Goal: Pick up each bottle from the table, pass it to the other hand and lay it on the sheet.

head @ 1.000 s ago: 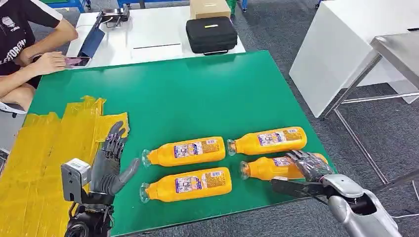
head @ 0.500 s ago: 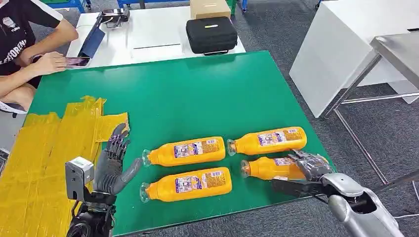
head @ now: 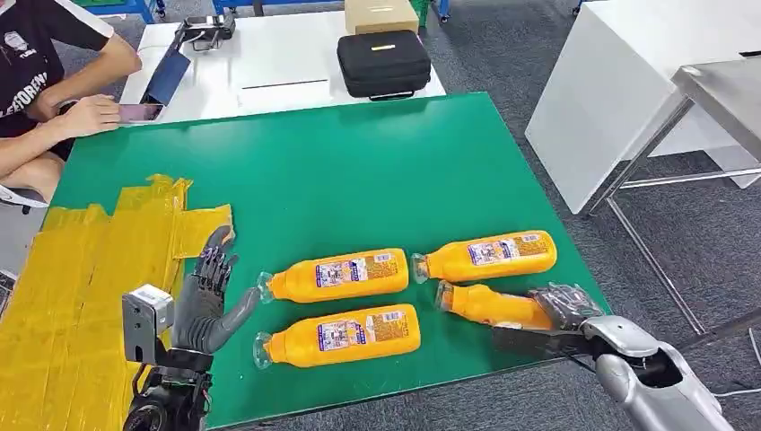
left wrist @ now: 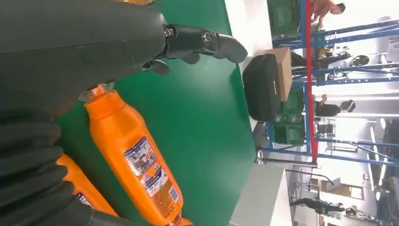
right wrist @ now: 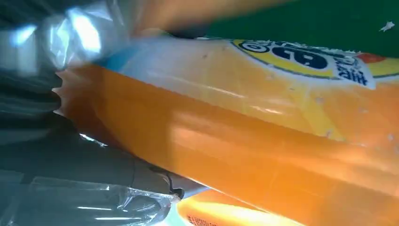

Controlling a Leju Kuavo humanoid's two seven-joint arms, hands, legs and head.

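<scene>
Right robot hand (head: 564, 303) grips near-right bottle (head: 492, 305), at 5 o'clock on counter (head: 359, 171), for handover. Left robot hand (head: 205, 296), fingers spread, empty, waits beside yellow sheet (head: 81, 269).

Green desk (head: 359, 171), rectangular, set on grey carpet. Along the left side, a crinkled yellow sheet (head: 81, 269), flat on the surface, reaching the near left corner. On the near right part, four orange bottles, all on their sides, caps to the left: far-left bottle (head: 336, 275) and far-right bottle (head: 485, 256) in one row, near-left bottle (head: 339, 335) and near-right bottle (head: 494, 305) in the row in front, the last slightly skewed and close to the desk's right edge.
</scene>
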